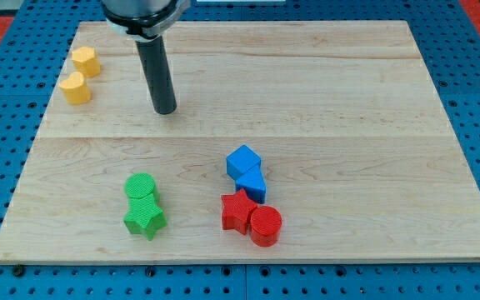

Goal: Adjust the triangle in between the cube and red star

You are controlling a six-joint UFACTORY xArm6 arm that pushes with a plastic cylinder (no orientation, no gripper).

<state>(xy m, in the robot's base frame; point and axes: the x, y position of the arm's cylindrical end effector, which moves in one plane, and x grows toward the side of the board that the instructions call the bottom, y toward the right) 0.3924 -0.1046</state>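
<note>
My tip (166,109) rests on the bare wooden board (348,100), upper left of centre. It touches no block; the rod carries nothing.

The blue triangle (252,185) lies right of centre toward the view's bottom. The blue cube (242,160) sits just above it, touching. The red star (237,212) sits just below and slightly left, touching or nearly so. A red cylinder (265,226) presses against the star's right side.

My tip is well apart from this cluster, up and to the view's left.

Green cylinder (141,187) and green star (145,219) sit together at lower left, touching. Two yellow blocks at the far upper left: a hexagon-like one (85,61) and a rounded one (77,87) just below it, shapes not certain.
</note>
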